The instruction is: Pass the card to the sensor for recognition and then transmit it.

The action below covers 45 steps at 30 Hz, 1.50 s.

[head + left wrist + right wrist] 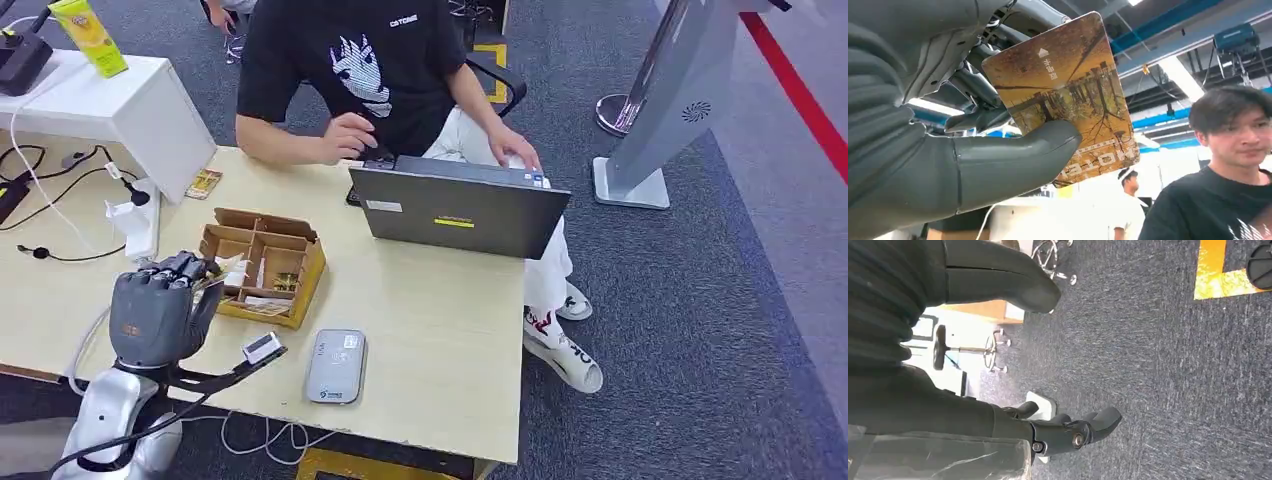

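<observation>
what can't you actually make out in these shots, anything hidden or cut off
- Card: in the left wrist view the left hand pinches it and its thumb covers part of the print; in the head view the hand hides nearly all of it.
- Sensor: its markings are too small to read in the head view.
- Cardboard box: contents too small to identify.
- Right hand: fingers partly cut off by its own cover.

The left hand (160, 305) looks like matt grey plastic, its wrist cover ribbed, and the arm behind it is smooth silver metal. The card (1063, 95) it pinches is glossy — its printed face catches the ceiling light. The tabletop (440, 330) is pale wood-look laminate, smooth and matt. The divided box (262, 265) is brown cardboard with yellow outer sides and raw edges. The sensor (336, 365) has a smooth grey plastic shell. The carpet (1158, 365) is rough, dark, short-piled cloth — and the right hand (1068, 432) is dark matt plastic.
</observation>
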Tool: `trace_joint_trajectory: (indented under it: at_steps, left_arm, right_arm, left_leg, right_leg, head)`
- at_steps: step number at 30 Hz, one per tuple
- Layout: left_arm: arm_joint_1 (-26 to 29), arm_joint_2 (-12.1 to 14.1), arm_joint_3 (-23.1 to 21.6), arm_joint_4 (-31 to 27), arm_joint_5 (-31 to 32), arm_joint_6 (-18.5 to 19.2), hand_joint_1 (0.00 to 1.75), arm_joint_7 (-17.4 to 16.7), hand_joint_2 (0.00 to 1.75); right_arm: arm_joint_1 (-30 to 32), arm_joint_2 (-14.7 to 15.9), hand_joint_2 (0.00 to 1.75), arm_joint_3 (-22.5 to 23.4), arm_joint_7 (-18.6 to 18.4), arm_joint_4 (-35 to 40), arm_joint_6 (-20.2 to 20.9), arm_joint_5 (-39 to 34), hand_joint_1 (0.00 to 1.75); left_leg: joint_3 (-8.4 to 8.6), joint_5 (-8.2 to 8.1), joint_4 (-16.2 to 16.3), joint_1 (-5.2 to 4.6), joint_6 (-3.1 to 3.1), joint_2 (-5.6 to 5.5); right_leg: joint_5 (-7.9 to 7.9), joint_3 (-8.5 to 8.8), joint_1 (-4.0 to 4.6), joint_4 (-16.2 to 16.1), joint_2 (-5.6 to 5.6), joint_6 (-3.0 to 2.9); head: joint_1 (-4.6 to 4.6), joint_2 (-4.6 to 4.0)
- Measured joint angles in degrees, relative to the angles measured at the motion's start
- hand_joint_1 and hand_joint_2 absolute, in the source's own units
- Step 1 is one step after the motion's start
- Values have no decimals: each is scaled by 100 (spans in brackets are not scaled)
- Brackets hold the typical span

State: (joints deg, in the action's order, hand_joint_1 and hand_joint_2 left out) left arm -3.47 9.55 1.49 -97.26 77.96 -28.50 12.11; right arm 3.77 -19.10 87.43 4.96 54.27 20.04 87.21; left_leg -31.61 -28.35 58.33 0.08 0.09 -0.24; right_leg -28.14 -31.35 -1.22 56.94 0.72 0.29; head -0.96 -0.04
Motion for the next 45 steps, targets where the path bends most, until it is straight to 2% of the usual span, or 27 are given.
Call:
trace_joint_trajectory:
  at_steps: [4, 9, 13, 18, 33, 37, 42, 45]
  left_arm:
    - [-7, -168, -224, 137, 238, 168, 175, 74, 175]
    - [-72, -380, -932, 846, 378, 245, 175, -18, 175]
    - [-126, -398, -1472, 1538, 365, 410, 175, -9, 175]
    - [-159, -367, -1855, 2087, 345, 574, 175, -90, 175]
    - [-183, -232, -2052, 2487, 343, 802, 175, -225, 175]
    - [-182, -238, -2059, 2489, 455, 603, 175, -433, 175]
    - [-202, -238, -2022, 2132, 535, 400, 175, -579, 175]
    - [-323, -207, -1853, 1807, 487, 417, 175, -647, 175]
  right_arm:
    - [-14, 0, 175, 0, -11, 0, 0, 0, 0]
    - [-34, 0, 175, -2, -15, 0, 0, 0, 0]
    - [-31, 0, 175, -4, -15, 0, 0, 2, 0]
    - [-29, 0, 175, -7, -15, 0, 0, 0, 0]
    - [-7, 0, 175, -9, 0, 0, 0, 0, 0]
    - [-5, 0, 175, -7, 0, 2, 0, 0, 0]
    - [1, 0, 175, -7, 2, 17, 0, 2, 0]
    - [7, 0, 175, -7, 2, 26, 0, 0, 0]
  left_leg:
    - [-1, 0, 0, -1, 0, 0]
    - [-2, -1, 1, -5, 2, -1]
    - [-1, -1, 1, -6, 2, 0]
    - [-2, -1, 1, -3, 2, 0]
    - [-2, -1, 0, -3, 2, -1]
    - [0, -1, 0, -3, 1, -1]
    - [-2, 2, 1, -2, 2, -2]
    - [-2, 2, 1, -3, 2, -2]
  right_leg:
    - [0, 0, -1, -1, 0, 0]
    - [4, 2, -4, -3, 1, 6]
    - [4, 0, -5, -3, 4, 6]
    - [4, -1, -3, -1, 3, 6]
    - [3, 4, -4, -1, 1, 6]
    - [4, 3, -3, -1, 1, 6]
    - [4, 3, -3, 0, 0, 6]
    - [4, 3, -3, 1, 0, 6]
  head:
    - [0, 0]
    - [2, 0]
    - [0, 0]
    - [0, 0]
    - [0, 0]
    - [0, 0]
    - [0, 0]
    - [0, 0]
